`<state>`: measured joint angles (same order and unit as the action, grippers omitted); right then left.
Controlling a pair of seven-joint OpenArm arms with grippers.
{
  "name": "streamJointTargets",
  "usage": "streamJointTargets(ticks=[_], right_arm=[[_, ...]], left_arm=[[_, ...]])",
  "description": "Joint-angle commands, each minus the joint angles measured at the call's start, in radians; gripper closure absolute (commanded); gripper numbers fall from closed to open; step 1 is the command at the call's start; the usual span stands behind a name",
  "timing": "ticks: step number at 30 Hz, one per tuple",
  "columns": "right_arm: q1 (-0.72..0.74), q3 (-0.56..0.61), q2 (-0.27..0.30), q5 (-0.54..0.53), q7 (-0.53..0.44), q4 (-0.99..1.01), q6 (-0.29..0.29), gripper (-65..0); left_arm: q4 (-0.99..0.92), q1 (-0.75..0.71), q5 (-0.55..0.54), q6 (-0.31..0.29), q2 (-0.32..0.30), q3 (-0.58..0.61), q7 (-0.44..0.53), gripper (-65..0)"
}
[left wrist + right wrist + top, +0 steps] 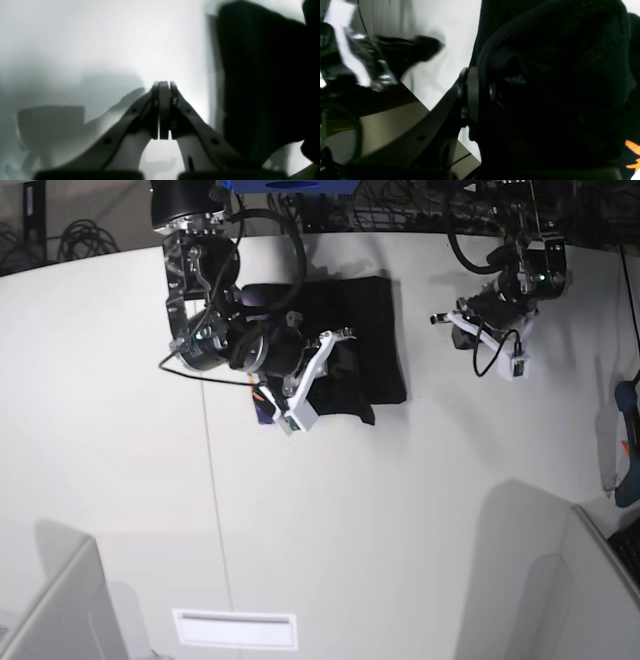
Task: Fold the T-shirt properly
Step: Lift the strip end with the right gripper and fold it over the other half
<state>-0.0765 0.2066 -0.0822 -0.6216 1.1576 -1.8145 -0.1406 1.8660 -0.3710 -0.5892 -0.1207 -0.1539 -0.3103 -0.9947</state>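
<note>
The black T-shirt (365, 320) lies partly folded on the white table (400, 510) near its far edge. A bit of its purple and orange print (265, 395) shows at the lower left. My right gripper (335, 345) is shut on a bunched fold of the T-shirt (557, 87), whose cloth covers one finger; an orange bit of the print (632, 150) shows low in the right wrist view. My left gripper (450, 318) is shut and empty over bare table to the right of the shirt. In the left wrist view its closed gripper (163, 85) sits left of the T-shirt (262, 87).
A blue and orange tool (628, 442) lies at the table's right edge. Grey panels stand at the bottom left (50, 610) and bottom right (590, 590). A white label (235, 628) lies near the front. Cables (80, 235) hang behind the table.
</note>
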Motion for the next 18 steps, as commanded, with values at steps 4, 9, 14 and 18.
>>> streamJointTargets(ticks=[4, 9, 14, 18], right_arm=[[0.016, 0.047, -0.006, -0.025, -0.037, -0.014, -0.001, 0.0], [0.022, 0.047, -0.014, -0.025, -0.037, 0.057, -0.001, 0.0], [0.022, 0.047, -0.014, -0.025, -0.049, 0.068, -0.001, -11.4], [0.019, 0.049, -0.014, -0.025, -0.072, 0.068, -0.001, -31.1]], left_arm=[[0.085, -0.033, -0.015, -0.009, -0.011, -0.056, -0.048, 0.0], [0.088, -0.092, -0.099, -0.01, -0.052, -0.128, -0.059, 0.0], [0.086, -0.142, -0.298, -0.01, -0.12, -0.238, -0.057, 0.0], [0.086, -0.173, -0.384, -0.01, -0.148, -0.343, -0.062, 0.0]])
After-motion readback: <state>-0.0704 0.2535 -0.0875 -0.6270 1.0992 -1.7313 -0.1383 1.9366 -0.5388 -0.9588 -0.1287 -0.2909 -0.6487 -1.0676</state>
